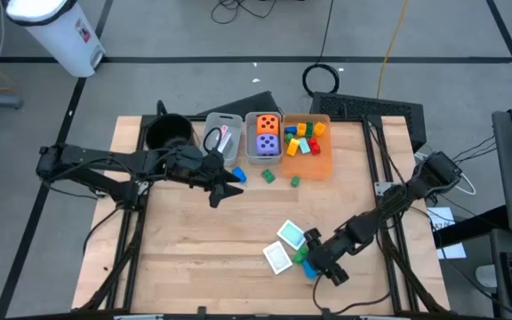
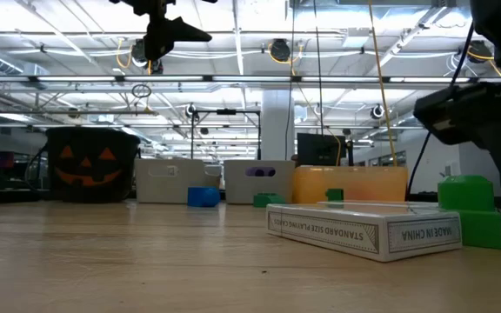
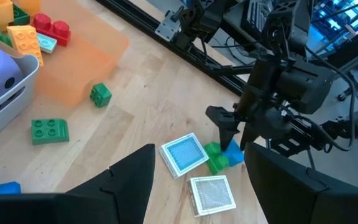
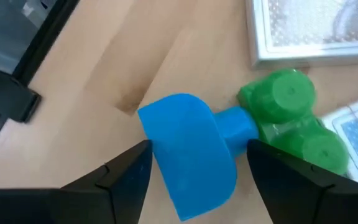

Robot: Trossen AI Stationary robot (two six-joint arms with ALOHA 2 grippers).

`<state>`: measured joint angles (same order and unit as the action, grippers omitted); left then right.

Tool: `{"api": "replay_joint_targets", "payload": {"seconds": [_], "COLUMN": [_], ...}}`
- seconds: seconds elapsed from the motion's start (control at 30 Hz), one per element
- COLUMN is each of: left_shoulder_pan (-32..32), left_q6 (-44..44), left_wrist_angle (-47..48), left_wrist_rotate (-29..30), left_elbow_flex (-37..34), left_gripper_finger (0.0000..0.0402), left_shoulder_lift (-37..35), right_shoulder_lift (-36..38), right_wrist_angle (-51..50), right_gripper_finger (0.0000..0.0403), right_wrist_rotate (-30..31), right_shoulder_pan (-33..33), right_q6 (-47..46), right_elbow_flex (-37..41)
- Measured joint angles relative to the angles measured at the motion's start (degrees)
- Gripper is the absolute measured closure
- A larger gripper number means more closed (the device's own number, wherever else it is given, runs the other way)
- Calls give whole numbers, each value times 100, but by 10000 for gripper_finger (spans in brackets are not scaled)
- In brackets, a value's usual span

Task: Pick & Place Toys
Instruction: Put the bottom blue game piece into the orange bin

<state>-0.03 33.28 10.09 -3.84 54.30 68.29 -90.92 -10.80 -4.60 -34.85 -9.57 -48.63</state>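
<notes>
Where the low view runs level across the worktop (image 1: 194, 249), I read "STANDARD SIZE PLAYING CARDS" and "MADE IN CHINA" on the white card box (image 2: 364, 233) lying flat near the front. My right gripper (image 4: 194, 163) hangs low over a blue toy (image 4: 194, 149) that touches a green block (image 4: 291, 118), fingers apart on either side, not clamped. My left gripper (image 1: 229, 182) hovers high by the bins, fingers apart and empty. Dice (image 1: 268, 133) sit in the grey bin (image 1: 249, 153), blocks (image 1: 302, 138) in the orange bin (image 1: 320, 164).

A robotics lab: wooden workbench (image 1: 203, 240), floor cables (image 1: 323, 78), industrial ceiling lights (image 2: 277, 50).
</notes>
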Motion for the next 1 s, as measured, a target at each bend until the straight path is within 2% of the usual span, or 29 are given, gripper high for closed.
{"api": "replay_joint_targets", "payload": {"seconds": [0.23,0.6,0.77,1.0], "left_shoulder_pan": [-2,-2,-2,-2], "left_q6": [8,26,26,26], "left_wrist_angle": [59,66,66,81], "left_wrist_rotate": [-4,-7,-8,-9], "left_elbow_flex": [0,-2,-2,0], "left_gripper_finger": [147,147,147,147], "left_shoulder_lift": [0,0,0,0], "right_shoulder_lift": [-328,-461,-461,-457], "right_wrist_angle": [290,625,625,634], "right_gripper_finger": [148,175,211,287], "right_wrist_rotate": [2,8,4,4], "right_shoulder_pan": [-2,0,-2,-2], "right_q6": [-116,-527,-819,-1267], "right_elbow_flex": [14,20,20,20]}}
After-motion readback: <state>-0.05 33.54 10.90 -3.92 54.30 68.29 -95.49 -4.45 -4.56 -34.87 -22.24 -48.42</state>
